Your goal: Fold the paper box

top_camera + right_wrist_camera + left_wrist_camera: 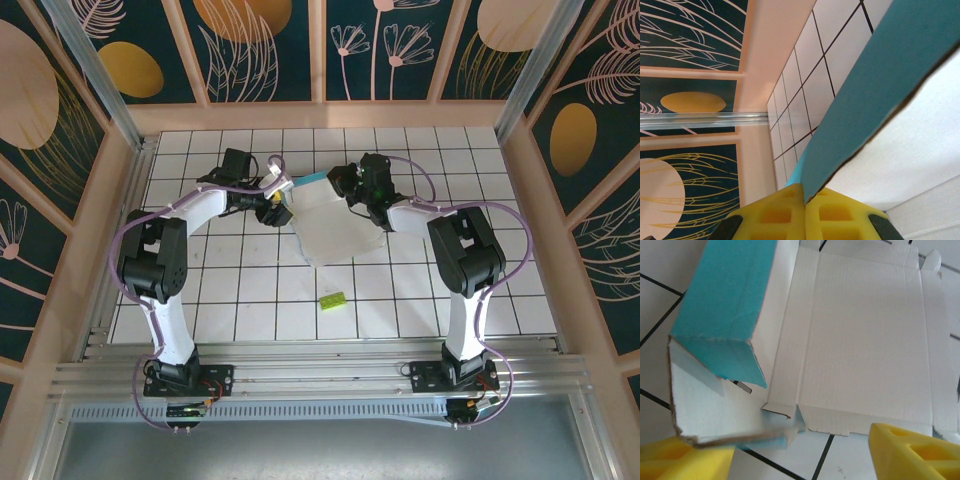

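The paper box (328, 228) lies partly folded at the table's middle, pale grey-white inside facing up, with a teal strip at its far edge. In the left wrist view its left wall (725, 290) stands folded up, teal outside, and the flat white panel (865, 340) spreads to the right. My left gripper (800, 460) is open at the box's far-left corner, and a corner flap edge rests by its left finger (680, 460). My right gripper (805, 200) is shut on the box's teal flap (880, 90) at the far right edge (345, 185).
A small lime-green block (332, 299) lies on the tiled table in front of the box. A wooden frame with patterned panels (320, 60) walls in the table on three sides. Both arm bases sit on the metal rail (320, 375) at the near edge.
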